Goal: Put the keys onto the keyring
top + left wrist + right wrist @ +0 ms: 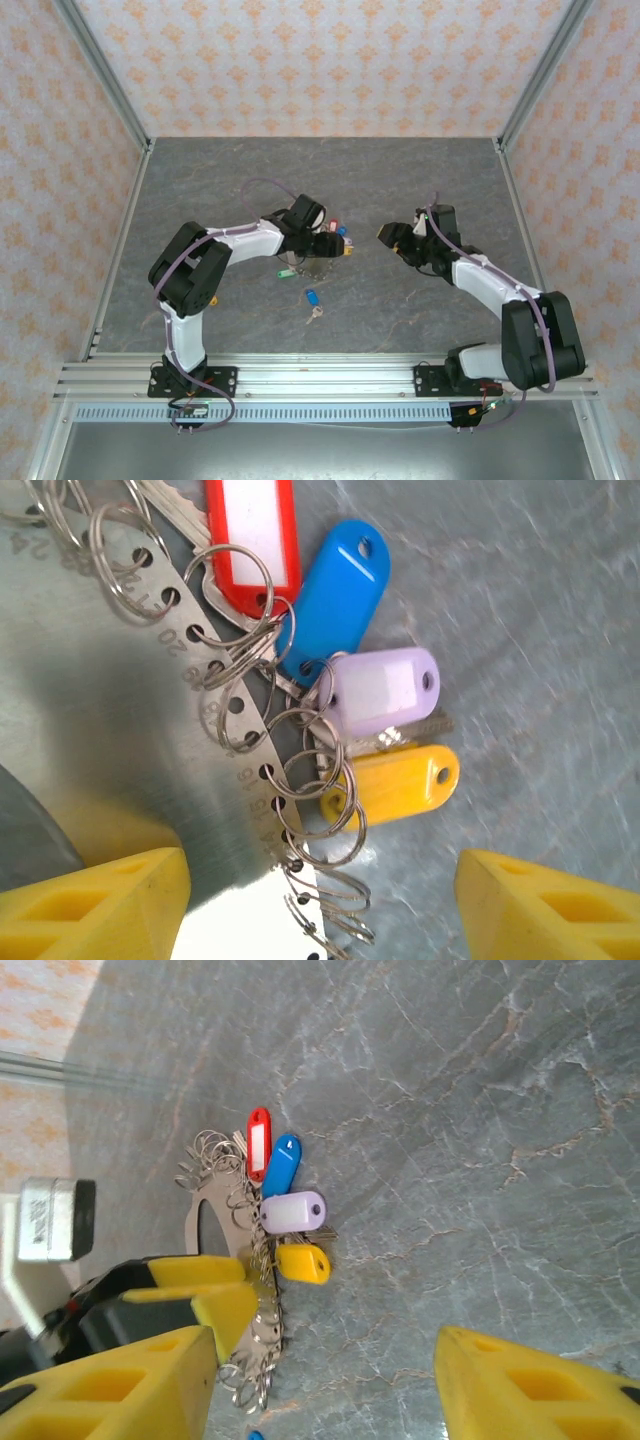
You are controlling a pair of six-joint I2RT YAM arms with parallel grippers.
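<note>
Two-handed and, seemingly, partway through unloading the keyring (110, 710), lying flat on the grey table (420, 180). Hovering right over the keyring with the left gripper (328, 245), yellow fingers (90, 905) spread wide and clamping nothing, one above the flat metal, the other past its rim. Waiting to the right of the keyring with the right gripper (390, 236), likewise released and empty. Showing four keys (178, 508) hooked by small split rings (320, 810) along the keyring's punched, numbered edge, red tag (250, 540), blue tag (335, 595), lilac tag (385, 690) and yellow tag (400, 780) fanning out on its far-right side. Leaving a loose blue-tagged key (311, 298) on the near side of the keyring, apart from it, and a green tag (287, 273) just off its near-left edge, hooked or not being too small to tell. Probably calling next for a pinch on the yellow-tagged key and a careful unhooking from the keyring. Crowding the approach to the keyring: bunched tags, tangled rings and the left arm (240, 240) reaching over it.
</note>
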